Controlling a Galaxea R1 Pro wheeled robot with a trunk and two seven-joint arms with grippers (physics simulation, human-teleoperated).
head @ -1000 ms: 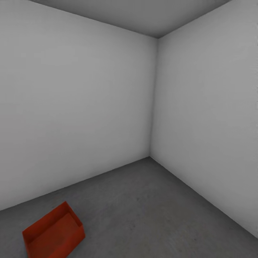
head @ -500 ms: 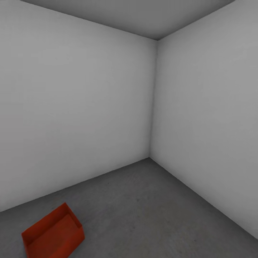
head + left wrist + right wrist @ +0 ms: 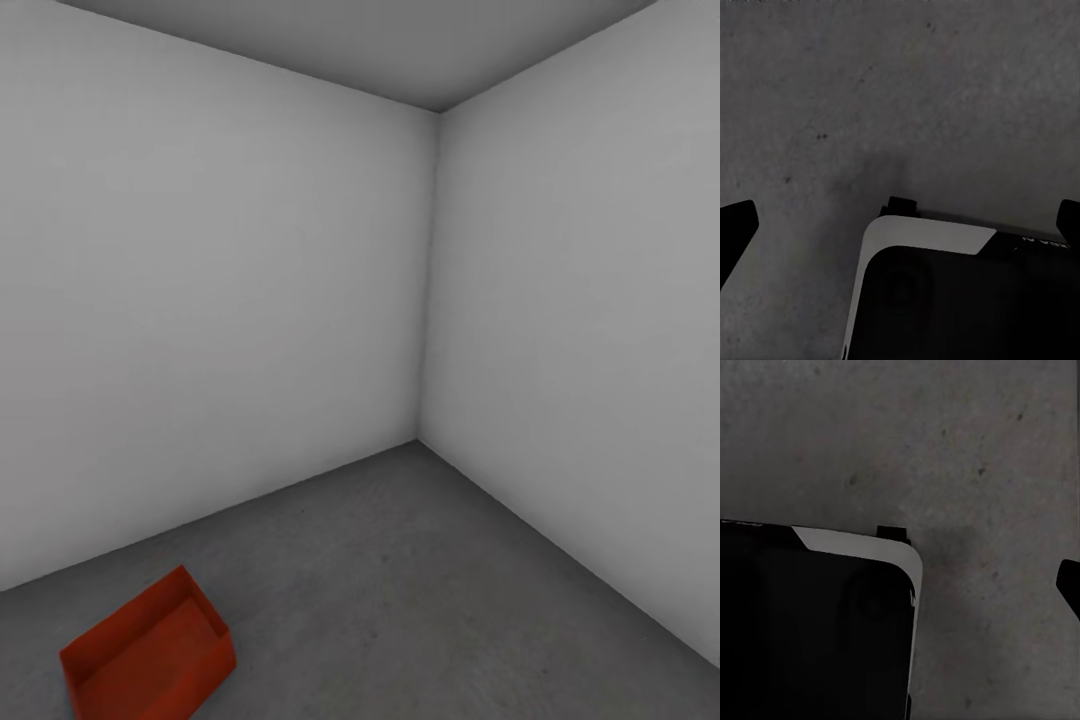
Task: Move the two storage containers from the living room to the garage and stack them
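Orange-red storage container [image 3: 148,655] sat upright on dark concrete floor [image 3: 420,580] at head view's lower left, near white wall [image 3: 200,320] of garage corner. Left fingers [image 3: 736,229] spread wide over bare floor, empty, no container between them. One right fingertip [image 3: 1070,583] visible; spread undeterminable.

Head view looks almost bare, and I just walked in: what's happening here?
Nothing is being handled right now. One orange-red storage container sits open side up on the grey concrete floor near a corner of white walls. Both wrist views look down at the floor and the robot's base, with widely spread dark fingers holding nothing.
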